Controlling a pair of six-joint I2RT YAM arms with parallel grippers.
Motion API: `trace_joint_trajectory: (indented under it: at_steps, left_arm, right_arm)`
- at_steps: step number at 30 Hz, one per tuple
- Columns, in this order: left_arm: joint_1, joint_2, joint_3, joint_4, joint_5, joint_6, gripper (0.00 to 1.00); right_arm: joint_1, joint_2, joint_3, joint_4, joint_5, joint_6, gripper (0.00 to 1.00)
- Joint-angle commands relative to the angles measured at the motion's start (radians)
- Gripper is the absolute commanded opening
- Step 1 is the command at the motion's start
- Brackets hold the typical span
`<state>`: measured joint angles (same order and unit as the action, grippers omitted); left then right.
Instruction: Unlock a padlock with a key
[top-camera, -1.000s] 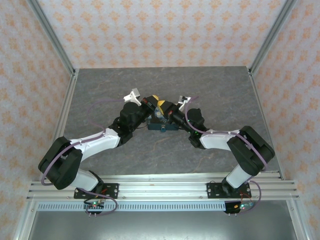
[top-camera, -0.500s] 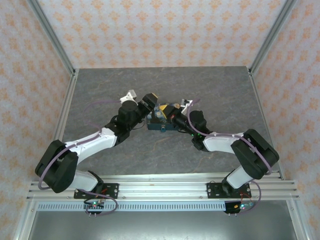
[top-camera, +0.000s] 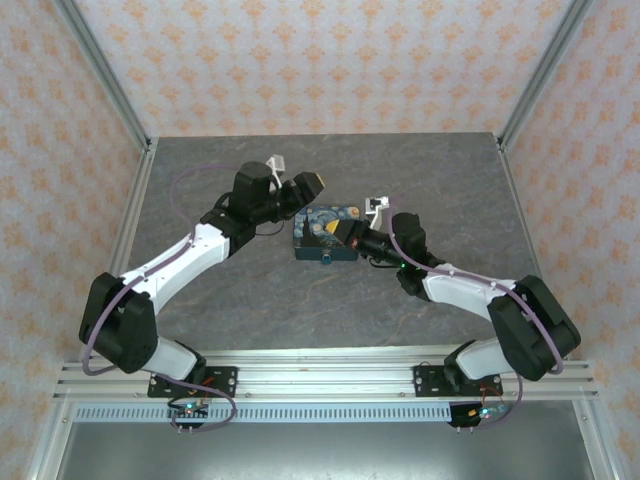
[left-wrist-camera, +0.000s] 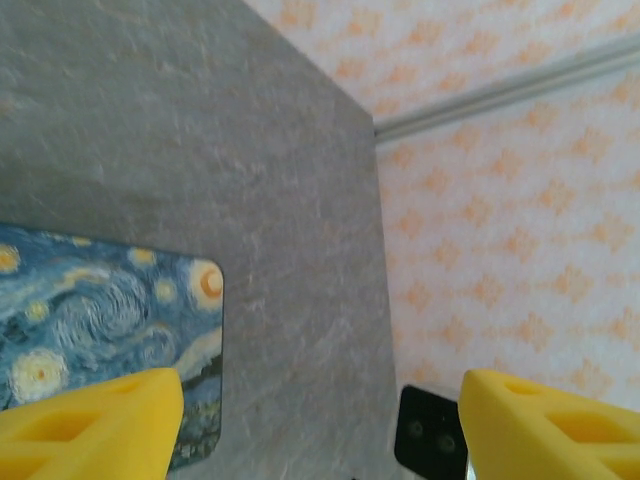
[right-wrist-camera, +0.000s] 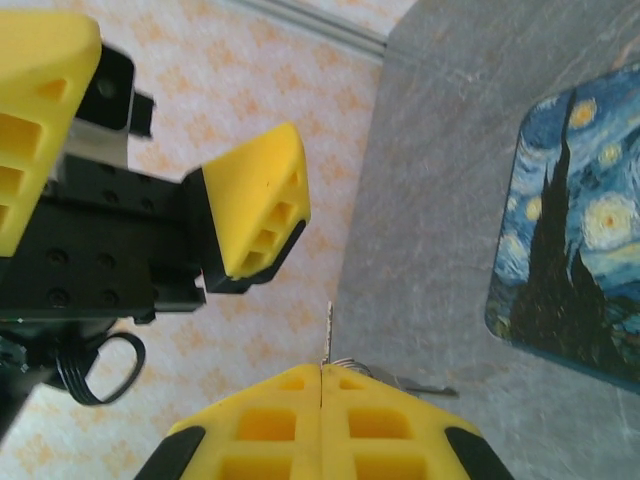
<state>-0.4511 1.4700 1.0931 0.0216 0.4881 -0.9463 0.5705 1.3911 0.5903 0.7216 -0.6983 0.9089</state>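
Right wrist view has the right gripper (right-wrist-camera: 322, 378) clenched on the thin silvery metal key (right-wrist-camera: 328, 335), tip poking out near the dark-blue swirl-patterned box (right-wrist-camera: 570, 250), while the left gripper (left-wrist-camera: 320, 395) gapes empty; with the padlock too small to make out, inserting and turning seem left to do.

The left gripper (left-wrist-camera: 320, 398) holds its yellow fingers (left-wrist-camera: 90, 430) wide apart above the grey table (left-wrist-camera: 200, 140). One finger partly covers the swirl-patterned box (left-wrist-camera: 100, 320).

Bright even light, wrist cams soft
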Motion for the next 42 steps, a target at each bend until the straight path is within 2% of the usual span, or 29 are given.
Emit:
trace_joint_trajectory:
  at_steps: [1,9,16,27,42]
  left_arm:
    - [0.005,0.043,0.040,-0.125,0.153,0.095,0.70]
    - [0.007,0.064,0.014,-0.124,0.223,0.144,0.64]
    - [0.007,0.071,-0.041,-0.012,0.266,0.082,0.53]
    - [0.008,0.069,-0.089,0.089,0.262,0.015,0.42]
    - [0.006,0.063,-0.093,0.110,0.253,0.002,0.09]
  right_arm:
    - [-0.004,-0.021,0.031,-0.047,-0.075,-0.069,0.00]
    - [-0.009,-0.015,0.029,-0.017,-0.081,-0.044,0.00]
    - [-0.016,-0.003,0.004,0.064,-0.052,0.017,0.00]
    - [-0.018,0.027,-0.005,0.134,-0.039,0.068,0.00]
    - [-0.018,0.057,-0.013,0.153,-0.024,0.081,0.00]
